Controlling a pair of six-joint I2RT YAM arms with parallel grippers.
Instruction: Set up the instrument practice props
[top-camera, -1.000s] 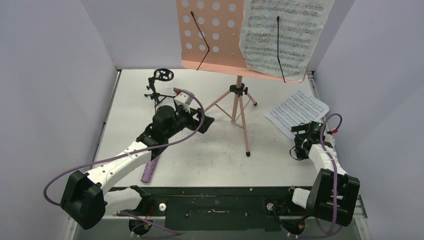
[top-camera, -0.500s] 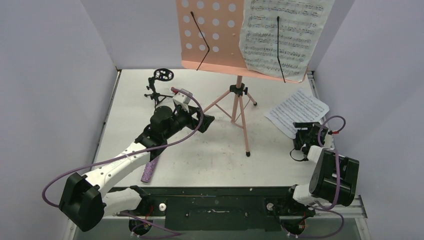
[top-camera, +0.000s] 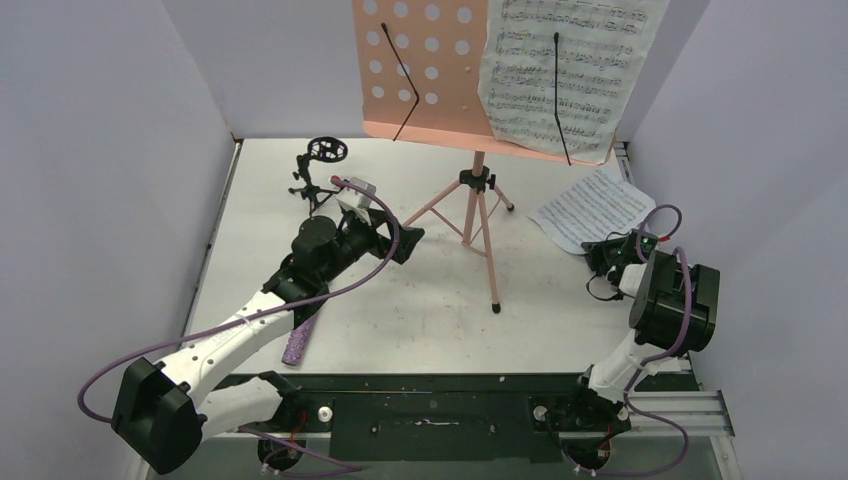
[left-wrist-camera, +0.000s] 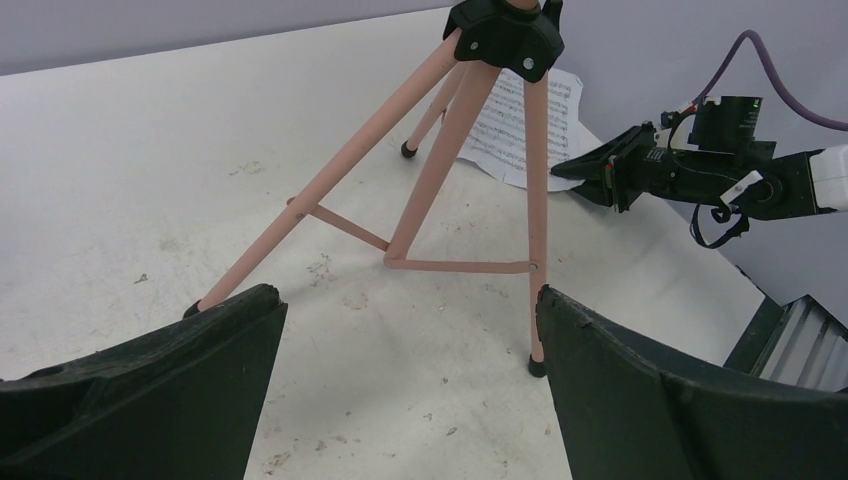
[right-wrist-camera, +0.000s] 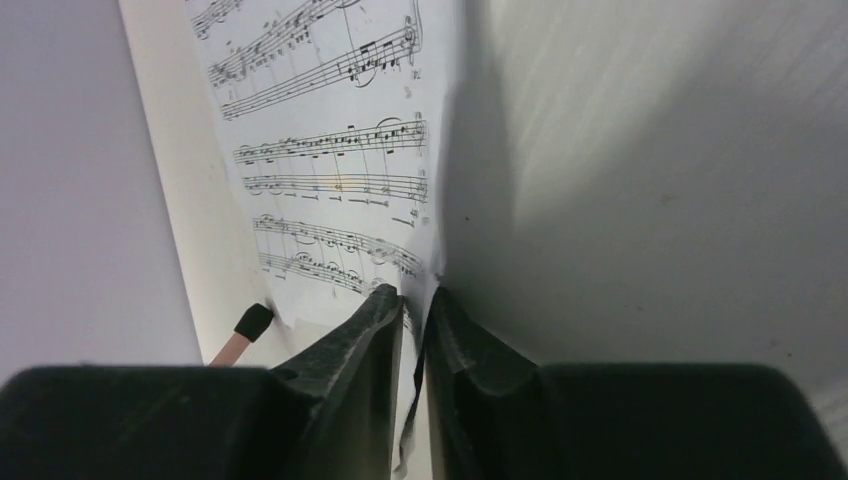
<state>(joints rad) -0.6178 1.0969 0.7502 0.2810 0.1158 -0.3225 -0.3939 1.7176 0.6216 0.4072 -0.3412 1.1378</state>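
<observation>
Right jaws are pinching the page (right-wrist-camera: 330, 150) by its near edge, the sheet curling off the counter (top-camera: 420, 300) — left jaws are gaping wide, facing the stand (left-wrist-camera: 435, 170).

Your white table (top-camera: 420, 300) carries the pink music stand (top-camera: 478, 215) on three feet at mid-back, and the small black mic stand (top-camera: 318, 170) back left. The purple glitter microphone (top-camera: 300, 340) lies front left. A loose sheet-music page (top-camera: 590, 205) rests far right.

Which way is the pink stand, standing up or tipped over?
Standing up. The stand has all three legs spread, with its feet on the table.
</observation>
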